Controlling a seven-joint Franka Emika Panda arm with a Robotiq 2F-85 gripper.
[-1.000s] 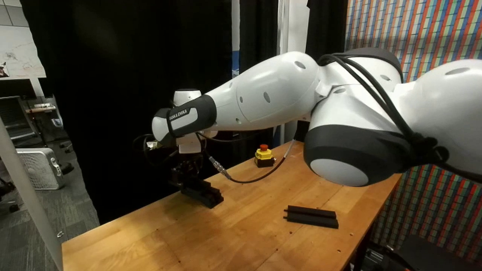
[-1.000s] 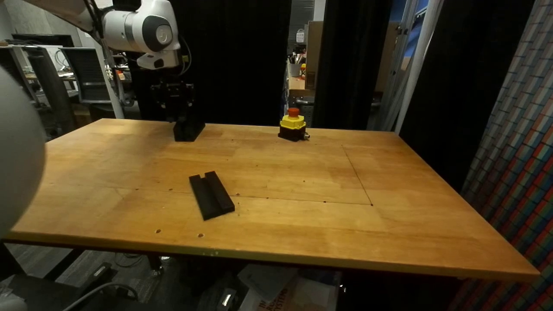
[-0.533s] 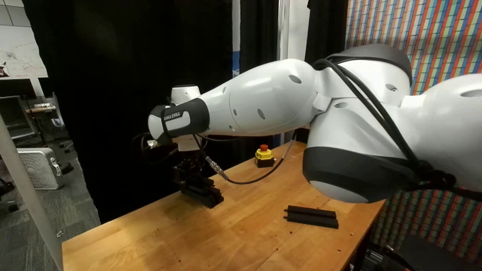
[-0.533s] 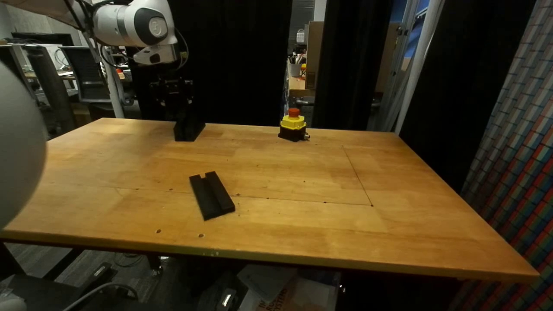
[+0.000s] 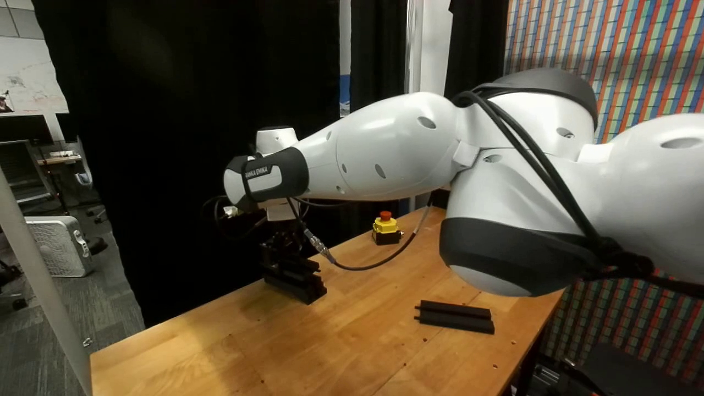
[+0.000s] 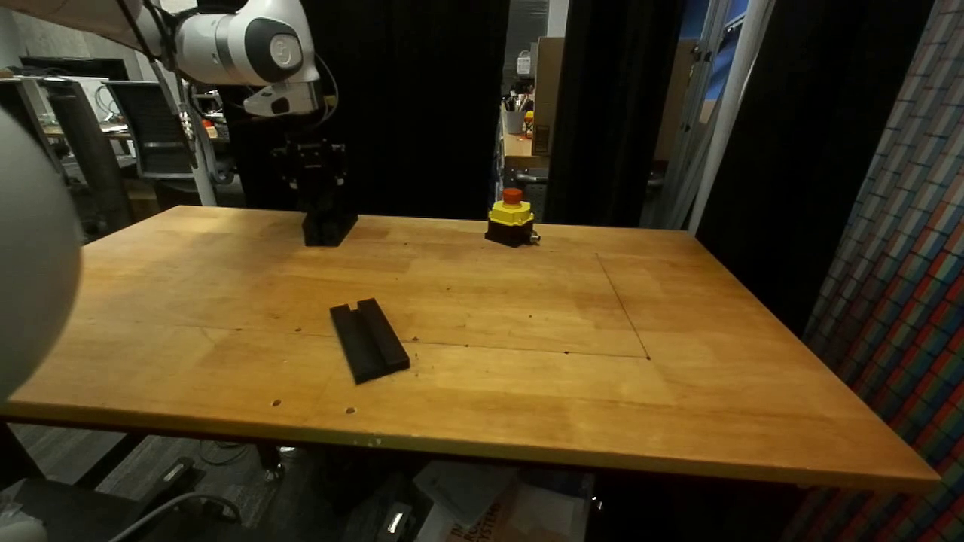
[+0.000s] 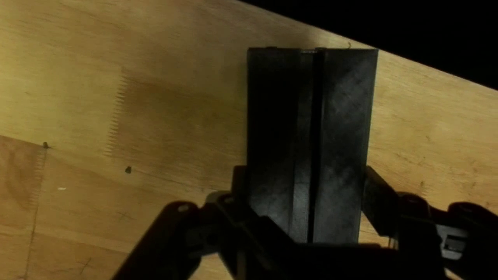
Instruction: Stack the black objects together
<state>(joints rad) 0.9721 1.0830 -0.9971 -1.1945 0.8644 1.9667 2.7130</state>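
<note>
Gripper (image 7: 305, 186), black and two-fingered, clasps a flat, matte black rectangular bar (image 7: 304, 136) grooved along its length, one finger against each long side; whether it is one bar or two side by side cannot be told. Over the last half second the gripper has shifted slightly sideways, so the held bar looks more squarely over the low pile of matte black bars (image 6: 330, 230). That suggests lining up before setting down, though the pile is too dark to show whether the two already touch. Well apart from the pile lie what look like two flat black bars (image 5: 455, 316), side by side and unmoved, so the stacking is probably only partly done. Beneath the pile spreads a honey-coloured wooden tabletop (image 6: 527, 391); along the same edge as the pile, well apart, stands a yellow-and-black stop button (image 6: 510, 214) with a red cap. Behind the pile hangs a plain black curtain (image 5: 192, 137), and well beyond the pile a white box fan (image 5: 58, 246) stands on the grey floor (image 5: 110, 308)
</note>
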